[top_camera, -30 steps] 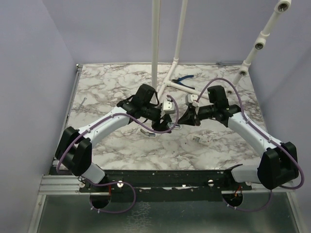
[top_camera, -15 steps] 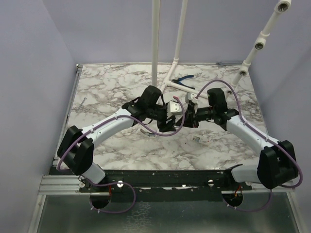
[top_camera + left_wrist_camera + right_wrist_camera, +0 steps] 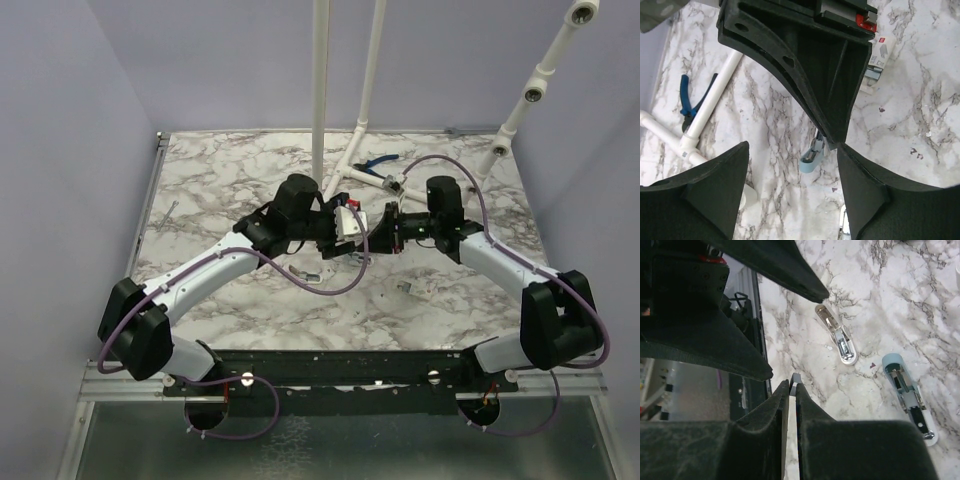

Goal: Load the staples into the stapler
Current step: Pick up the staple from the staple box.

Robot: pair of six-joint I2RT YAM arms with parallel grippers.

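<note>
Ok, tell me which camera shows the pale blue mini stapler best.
Right wrist: the pale blue-green mini stapler lies in full view, silvery inner parts exposed. Left wrist shows only one end, the rest hidden behind the right gripper. In the top external view it is too small to pick out.

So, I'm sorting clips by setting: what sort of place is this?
Most likely a robotics lab test cell: a marble-patterned tabletop boxed in by plain lilac walls, a white pipe frame standing on it, and two robot arms bolted at its near edge.
</note>
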